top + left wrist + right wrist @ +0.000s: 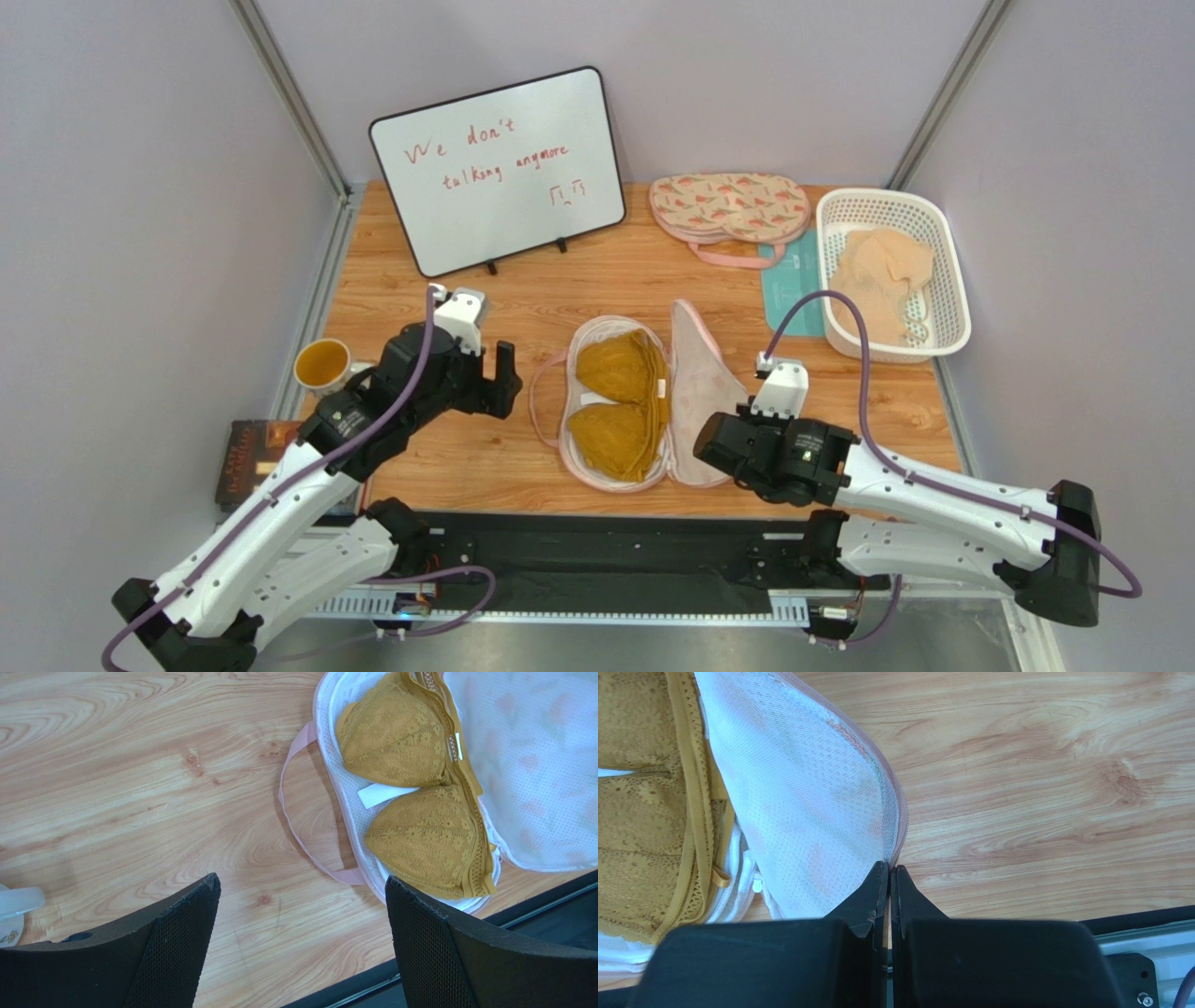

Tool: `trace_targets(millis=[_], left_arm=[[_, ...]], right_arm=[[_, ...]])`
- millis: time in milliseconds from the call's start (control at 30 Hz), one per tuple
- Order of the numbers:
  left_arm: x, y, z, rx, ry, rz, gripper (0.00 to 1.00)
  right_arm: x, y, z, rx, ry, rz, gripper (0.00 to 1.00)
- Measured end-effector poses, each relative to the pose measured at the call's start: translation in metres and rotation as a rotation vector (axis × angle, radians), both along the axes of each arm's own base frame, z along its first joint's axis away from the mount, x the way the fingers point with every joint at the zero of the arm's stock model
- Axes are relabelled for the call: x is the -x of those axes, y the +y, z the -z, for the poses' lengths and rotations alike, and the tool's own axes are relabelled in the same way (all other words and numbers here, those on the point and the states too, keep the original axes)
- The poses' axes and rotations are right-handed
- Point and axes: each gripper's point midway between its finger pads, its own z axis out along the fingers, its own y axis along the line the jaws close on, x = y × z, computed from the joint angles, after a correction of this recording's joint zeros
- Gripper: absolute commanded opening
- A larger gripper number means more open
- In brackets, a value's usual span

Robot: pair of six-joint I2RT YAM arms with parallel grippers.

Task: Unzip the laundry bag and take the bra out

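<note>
Laundry bag [692,385] lies unzipped on the wooden table [413,289], its mesh-lined flap thrown open toward the right gripper [889,868]. That gripper's fingers are pressed together on the flap's pink-trimmed edge. In the open half, just left of that gripper, sits the mustard lace bra [622,406]. On the bra's far side the left gripper [300,882] hangs over the wood, fingers wide apart and holding nothing, with the pink loop strap [295,833] just ahead of it. Well beyond the right gripper stands a white basket [947,252] of peach fabric.

A lab test booth — grey panel walls [140,210], whiteboard [498,168].
</note>
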Motion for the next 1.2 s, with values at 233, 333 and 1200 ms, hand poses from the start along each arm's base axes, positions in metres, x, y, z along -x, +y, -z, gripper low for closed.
trace_targets(millis=[233, 333, 1200], left_arm=[[0.0, 0.002, -0.002, 0.0, -0.009, -0.005, 0.93], [0.0, 0.002, -0.002, -0.002, -0.011, -0.006, 0.93], [0.003, 0.006, 0.003, -0.026, -0.022, 0.013, 0.94]], right_arm=[[0.001, -0.011, 0.004, 0.016, 0.014, 0.047, 0.0], [0.001, -0.016, 0.004, 0.024, 0.02, 0.064, 0.16], [-0.032, 0.119, -0.031, -0.044, 0.052, -0.345, 0.97]])
